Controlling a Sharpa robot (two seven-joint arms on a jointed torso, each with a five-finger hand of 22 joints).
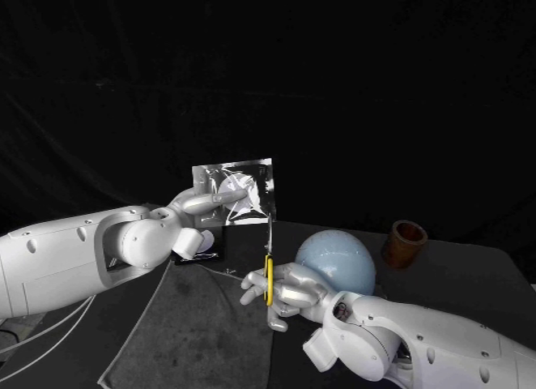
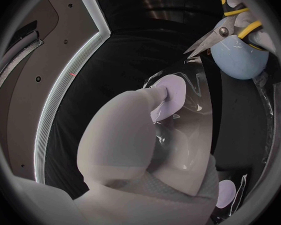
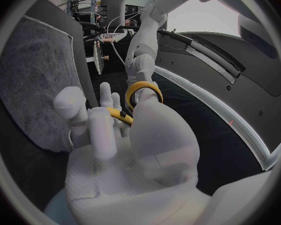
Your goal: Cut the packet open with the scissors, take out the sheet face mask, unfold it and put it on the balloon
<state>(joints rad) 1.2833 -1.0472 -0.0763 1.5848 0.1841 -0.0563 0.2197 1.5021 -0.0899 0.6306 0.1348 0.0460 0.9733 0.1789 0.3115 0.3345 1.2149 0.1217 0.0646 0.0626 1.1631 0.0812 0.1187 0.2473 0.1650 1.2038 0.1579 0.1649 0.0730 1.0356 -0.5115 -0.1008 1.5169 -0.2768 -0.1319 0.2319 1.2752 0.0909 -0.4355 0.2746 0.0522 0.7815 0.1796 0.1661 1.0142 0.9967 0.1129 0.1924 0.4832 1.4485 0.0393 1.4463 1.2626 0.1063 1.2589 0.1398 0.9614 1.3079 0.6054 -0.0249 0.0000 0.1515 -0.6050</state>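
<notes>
1. Black table stands before a black curtain, and a dark grey cloth covers the part of it nearest to me.
2. My left hand holds the shiny silver foil packet upright in the air above the cloth. My fingers are clamped on its lower left side, and its right edge hangs free.
3. My right hand is closed around the yellow handles of the steel scissors. The blades point up, with their tips at the right edge of the packet. In the left wrist view the blades look a little apart. I cannot tell if they have bitten the foil yet.
4. What could go wrong, as I judge it:
   - The packet is thin and I hold it on one side only, so the blades may push it away or fold it and not cut it.
   - A cut too far inside may slice the sheet mask, which I cannot see clearly through the foil.
   - The pale blue round balloon sits on the table just beside my right hand, so a careless swing of the scissors could prick it or make it roll.
5. A brown cylindrical cup stands behind the balloon, well apart from the cutting. Nothing lies between the blades and the packet.
</notes>
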